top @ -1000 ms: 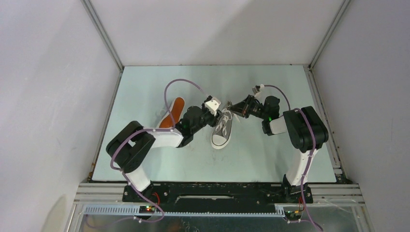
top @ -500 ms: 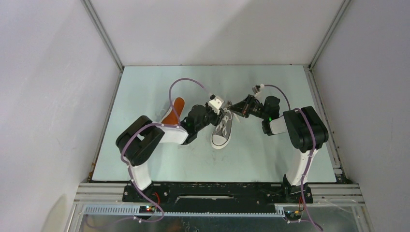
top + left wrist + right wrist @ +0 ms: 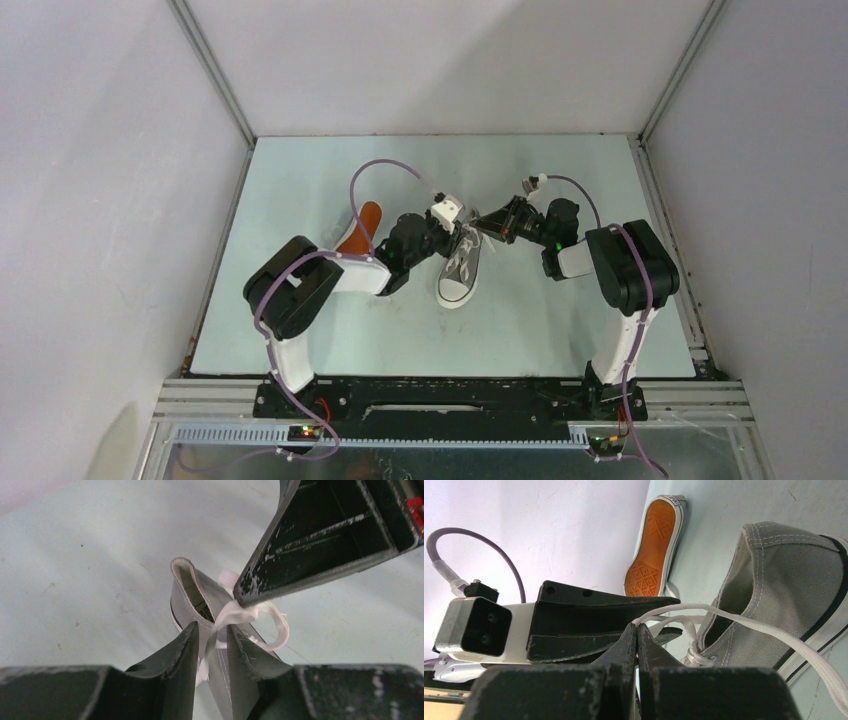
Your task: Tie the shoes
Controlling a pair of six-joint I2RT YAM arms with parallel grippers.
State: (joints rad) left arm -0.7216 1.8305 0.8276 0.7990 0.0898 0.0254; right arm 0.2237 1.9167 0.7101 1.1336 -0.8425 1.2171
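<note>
- Pale, matt walls (image 3: 450, 70) with aluminium corner rails close in a mint-green table (image 3: 300, 330) – smooth, lightly scuffed and speckled.
- Shoe (image 3: 458, 275): grey canvas with stitched seams, a white rubber toe cap and a white edge band. It stands upright mid-table, toe toward the arms.
- Second shoe (image 3: 654, 545): lies on its side to the left, its flat orange sole showing a diamond tread.
- Lace (image 3: 242, 614): flat, white and woven, bunched into a small loop above the shoe's opening.
- Right fingers (image 3: 626, 642): black, scratched wedges pressed together, pinching the lace at their tips.
- Left fingers (image 3: 187, 650): narrowly apart with a lace strand in the gap. They are not clamped on it as far as can be seen.
- From above, the left arm covers part of the second shoe, and both sets of fingers crowd over the lacing – the eyelets are hard to make out.
</note>
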